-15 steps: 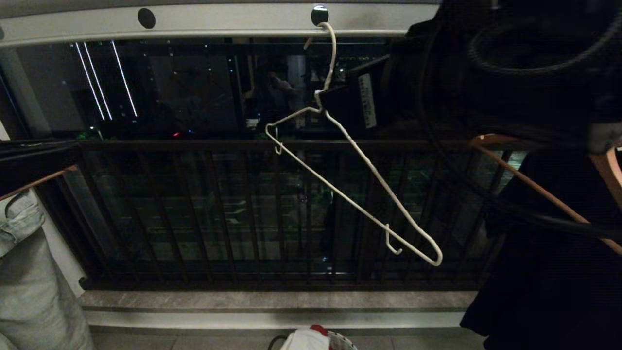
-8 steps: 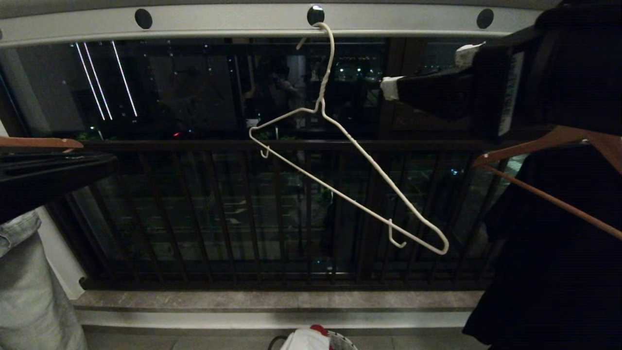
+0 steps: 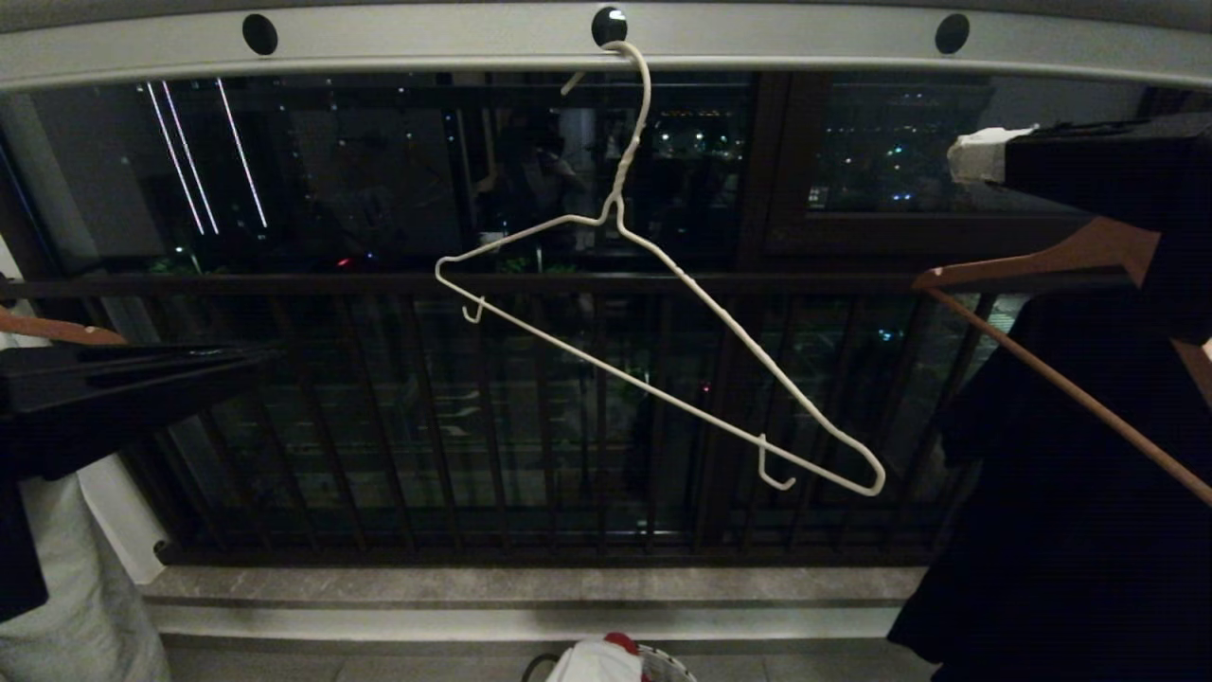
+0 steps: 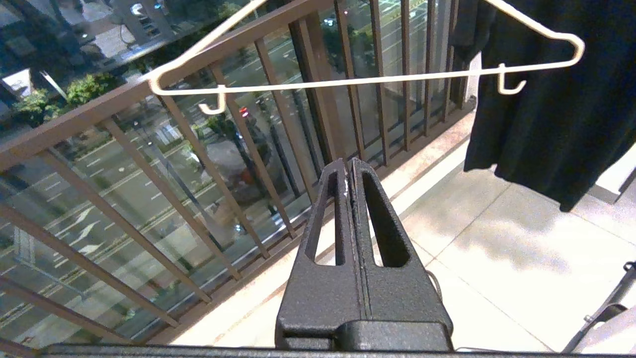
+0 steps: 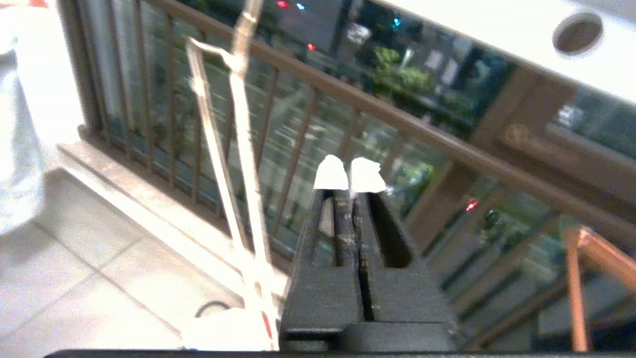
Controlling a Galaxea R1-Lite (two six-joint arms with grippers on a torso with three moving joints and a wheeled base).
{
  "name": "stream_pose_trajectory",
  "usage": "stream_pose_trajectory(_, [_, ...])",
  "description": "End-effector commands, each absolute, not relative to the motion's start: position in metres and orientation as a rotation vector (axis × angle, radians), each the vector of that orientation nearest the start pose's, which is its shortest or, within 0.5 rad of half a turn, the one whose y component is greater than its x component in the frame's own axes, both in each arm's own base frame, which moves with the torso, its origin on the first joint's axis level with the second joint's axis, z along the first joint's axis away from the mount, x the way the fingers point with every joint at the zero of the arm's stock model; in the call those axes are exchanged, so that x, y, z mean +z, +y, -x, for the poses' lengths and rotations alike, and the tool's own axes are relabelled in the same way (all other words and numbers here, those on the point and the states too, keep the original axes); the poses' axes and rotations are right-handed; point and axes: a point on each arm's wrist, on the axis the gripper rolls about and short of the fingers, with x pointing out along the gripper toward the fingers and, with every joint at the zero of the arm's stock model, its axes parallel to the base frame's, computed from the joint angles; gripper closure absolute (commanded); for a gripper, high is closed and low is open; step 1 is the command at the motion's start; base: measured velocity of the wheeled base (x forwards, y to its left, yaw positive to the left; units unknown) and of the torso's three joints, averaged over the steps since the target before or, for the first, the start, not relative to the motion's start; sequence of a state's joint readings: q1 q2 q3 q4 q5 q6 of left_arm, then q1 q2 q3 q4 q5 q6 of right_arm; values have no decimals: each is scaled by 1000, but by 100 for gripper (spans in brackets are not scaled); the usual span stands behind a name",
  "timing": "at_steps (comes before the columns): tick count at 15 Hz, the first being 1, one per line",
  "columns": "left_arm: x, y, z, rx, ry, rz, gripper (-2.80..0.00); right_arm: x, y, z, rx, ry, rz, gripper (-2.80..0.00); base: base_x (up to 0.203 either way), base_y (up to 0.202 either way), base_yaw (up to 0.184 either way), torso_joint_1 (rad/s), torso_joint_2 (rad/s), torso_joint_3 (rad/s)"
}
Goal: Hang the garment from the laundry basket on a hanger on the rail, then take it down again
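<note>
Balcony at night, as I see it from the head camera: pale tiled floor (image 4: 497, 248), stone sill, dark balcony railing (image 3: 568, 284) of vertical bars with city lights beyond; overhead the rail (image 3: 426, 43), pale grey, round black holes along it. The hanger (image 3: 653, 379), thin white wire, hooks into one of those holes and hangs bare and strongly tilted, one arm high toward my left, the other low toward my right. Right gripper (image 3: 966, 156), white-tipped, fingers pressed together on nothing, sits high at the right edge, well apart from the hanger; in its wrist view (image 5: 350, 176) the wire stands off to one side of the tips, not touching. Left gripper (image 3: 256, 355), fingers likewise together and empty (image 4: 349, 164), points in from the left edge, below the hanger's raised arm. A brown wooden hanger (image 3: 1042, 265) carries a black garment (image 3: 1070, 493) at right; pale denim (image 3: 57, 587) hangs at left. The laundry basket (image 3: 668, 663) shows at the bottom edge, holding white cloth (image 3: 582, 663) with a red cloth (image 3: 620, 644) on top.
</note>
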State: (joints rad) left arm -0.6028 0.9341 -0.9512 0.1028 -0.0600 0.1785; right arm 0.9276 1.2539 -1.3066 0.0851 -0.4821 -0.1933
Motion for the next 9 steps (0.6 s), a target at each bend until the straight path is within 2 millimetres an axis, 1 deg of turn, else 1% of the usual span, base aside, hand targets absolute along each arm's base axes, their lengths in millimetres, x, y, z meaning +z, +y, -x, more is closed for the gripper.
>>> stream_pose_trajectory(1, [308,-54,-76,-667,25,-194,0,365,122,-119,375,-14,211,0,0,0,0,0,0,0])
stream_pose_trajectory(3, [297,-53,-75,-660,55,-200,0,368,100,-111,317,-38,191,0,0,0,0,0,0,0])
stream_pose_trajectory(4, [291,-50,-73,-634,71,-205,0,364,87,-105,284,-40,193,0,0,0,0,0,0,0])
stream_pose_trajectory(5, [283,-44,-71,-570,86,-212,0,361,72,-99,231,-50,193,0,0,0,0,0,0,0])
stream_pose_trajectory(7, [270,-32,-57,-477,82,-207,0,357,40,-75,126,-90,159,0,0,0,0,0,0,0])
stream_pose_trajectory(9, [257,-17,-35,-410,45,-187,0,348,11,-41,29,-148,125,0,0,0,0,0,0,0])
